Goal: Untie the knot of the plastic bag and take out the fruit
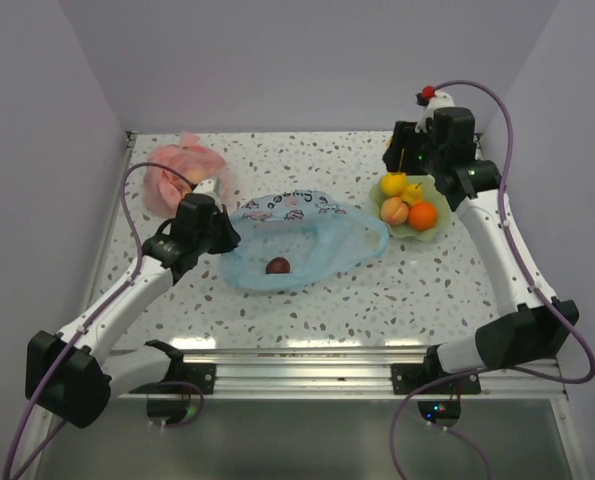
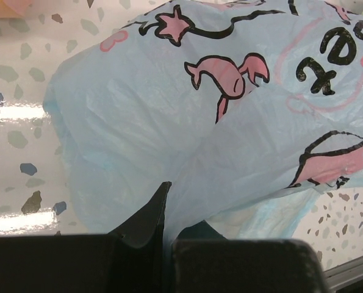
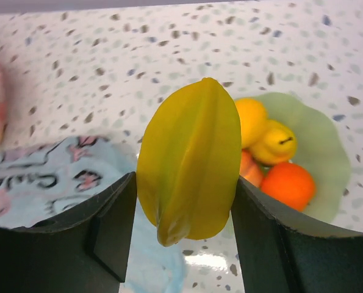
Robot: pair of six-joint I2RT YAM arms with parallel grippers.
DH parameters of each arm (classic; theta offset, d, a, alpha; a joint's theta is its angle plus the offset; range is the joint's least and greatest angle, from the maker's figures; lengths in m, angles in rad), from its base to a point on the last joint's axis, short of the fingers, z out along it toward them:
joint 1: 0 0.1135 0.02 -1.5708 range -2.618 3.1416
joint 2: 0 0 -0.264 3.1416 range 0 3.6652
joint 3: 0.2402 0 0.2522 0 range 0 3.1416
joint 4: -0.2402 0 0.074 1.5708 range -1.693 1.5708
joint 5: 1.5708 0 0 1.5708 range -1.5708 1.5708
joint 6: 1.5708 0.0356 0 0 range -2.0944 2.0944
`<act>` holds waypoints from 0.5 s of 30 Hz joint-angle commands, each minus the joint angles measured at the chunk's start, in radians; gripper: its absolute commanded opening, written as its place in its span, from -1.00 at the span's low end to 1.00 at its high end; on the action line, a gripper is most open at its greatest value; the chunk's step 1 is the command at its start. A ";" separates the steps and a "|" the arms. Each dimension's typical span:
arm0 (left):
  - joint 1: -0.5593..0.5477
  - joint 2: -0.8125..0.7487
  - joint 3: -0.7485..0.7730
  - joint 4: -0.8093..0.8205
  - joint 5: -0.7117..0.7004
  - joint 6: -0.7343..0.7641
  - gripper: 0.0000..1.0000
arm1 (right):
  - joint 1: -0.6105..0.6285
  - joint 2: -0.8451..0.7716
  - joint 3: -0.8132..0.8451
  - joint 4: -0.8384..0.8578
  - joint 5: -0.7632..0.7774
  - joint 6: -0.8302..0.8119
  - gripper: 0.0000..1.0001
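Observation:
The light-blue plastic bag [image 1: 302, 235] lies open and flat in the middle of the table, with a dark purple fruit [image 1: 278, 265] showing through it. My left gripper [image 1: 220, 232] is shut on the bag's left edge; in the left wrist view the film [image 2: 199, 122] is pinched between the fingers [image 2: 146, 220]. My right gripper [image 3: 184, 180] is shut on a yellow-green ribbed fruit [image 3: 190, 159] and holds it above the table beside the green plate [image 3: 327, 152]. In the top view this gripper [image 1: 409, 152] is just behind the plate [image 1: 435, 230].
The plate holds two yellow fruits [image 1: 393, 185], a peach one [image 1: 394, 211] and an orange one [image 1: 422, 216]. A pink-red bag [image 1: 177, 170] with fruit lies at the back left. Walls close the table at the back and sides.

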 commanded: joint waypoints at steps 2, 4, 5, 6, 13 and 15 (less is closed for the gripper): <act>0.007 -0.055 -0.019 -0.012 0.023 0.022 -1.00 | -0.161 0.090 0.057 -0.027 0.113 0.161 -0.95; 0.007 -0.063 -0.022 -0.017 0.023 0.025 -1.00 | -0.213 0.118 0.025 -0.016 0.124 0.241 -0.95; 0.007 -0.070 -0.025 -0.018 0.023 0.026 -1.00 | -0.223 0.121 0.004 -0.005 0.141 0.266 -0.95; 0.007 -0.074 -0.026 -0.018 0.023 0.026 -1.00 | -0.229 0.123 -0.053 0.007 0.148 0.284 -0.95; 0.007 -0.078 -0.037 -0.009 0.052 0.032 -1.00 | -0.355 0.205 -0.190 0.160 0.118 0.364 -0.88; 0.007 -0.077 -0.039 -0.008 0.055 0.034 -1.00 | -0.376 0.245 -0.179 0.182 0.101 0.363 -0.84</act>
